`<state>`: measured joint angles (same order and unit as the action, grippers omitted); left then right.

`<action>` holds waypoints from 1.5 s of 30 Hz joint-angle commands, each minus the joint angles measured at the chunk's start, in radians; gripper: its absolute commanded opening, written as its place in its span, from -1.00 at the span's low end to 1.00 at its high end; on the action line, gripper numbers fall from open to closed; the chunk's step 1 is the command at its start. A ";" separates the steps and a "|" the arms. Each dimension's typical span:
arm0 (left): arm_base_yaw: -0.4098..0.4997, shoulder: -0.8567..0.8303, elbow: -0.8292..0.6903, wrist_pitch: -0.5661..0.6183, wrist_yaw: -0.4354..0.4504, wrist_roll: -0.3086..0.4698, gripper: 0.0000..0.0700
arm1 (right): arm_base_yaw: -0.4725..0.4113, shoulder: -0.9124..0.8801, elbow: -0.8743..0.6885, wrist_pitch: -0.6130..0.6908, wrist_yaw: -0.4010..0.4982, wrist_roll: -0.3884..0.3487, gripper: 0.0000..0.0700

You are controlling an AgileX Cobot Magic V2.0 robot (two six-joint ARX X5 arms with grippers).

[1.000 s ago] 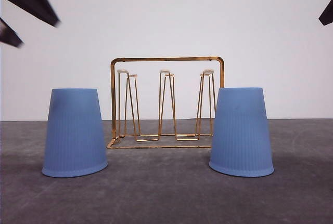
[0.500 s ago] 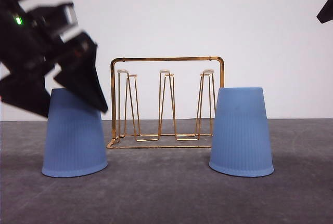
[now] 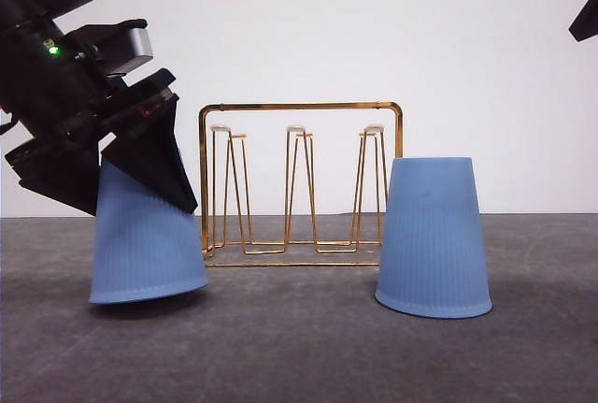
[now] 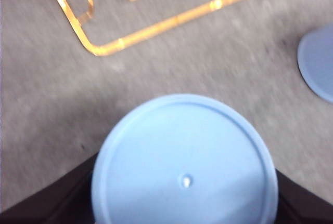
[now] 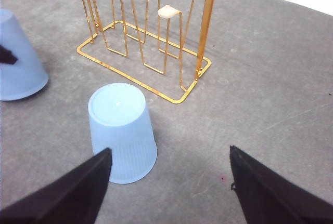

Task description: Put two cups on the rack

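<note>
Two cups, both mouth-down, the right on the surface [image 3: 308,356], the left held just off it, flanking the rack [image 3: 299,183] at frame centre. Left cup [image 3: 145,244] tilted — left claw [image 3: 117,174] clamped around its top, prongs just right. Right cup [image 3: 433,235] upright; right claw [image 5: 169,180] spread, empty, cup just ahead-left.

You are not looking at any readable text, label, brand, number or sign in these views; nothing on any surface is showing lettering.
</note>
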<state>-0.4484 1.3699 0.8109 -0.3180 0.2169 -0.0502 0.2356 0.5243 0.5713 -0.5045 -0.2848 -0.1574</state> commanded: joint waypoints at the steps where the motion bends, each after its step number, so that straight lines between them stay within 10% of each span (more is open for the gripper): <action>1: -0.005 0.013 0.062 -0.019 0.008 -0.020 0.01 | 0.005 0.002 0.012 0.011 0.001 -0.007 0.31; 13: -0.004 0.028 0.432 -0.347 -0.103 -0.023 0.01 | 0.005 0.003 0.012 0.012 0.001 -0.007 0.31; 40: -0.004 0.360 0.608 -0.173 -0.180 -0.045 0.02 | 0.005 0.003 0.012 0.019 0.001 -0.007 0.31; 45: -0.004 0.418 0.608 -0.173 -0.160 -0.045 0.64 | 0.005 0.003 0.012 0.020 0.001 -0.007 0.31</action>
<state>-0.4473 1.7696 1.3941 -0.5007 0.0494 -0.0944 0.2356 0.5243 0.5713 -0.4954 -0.2848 -0.1575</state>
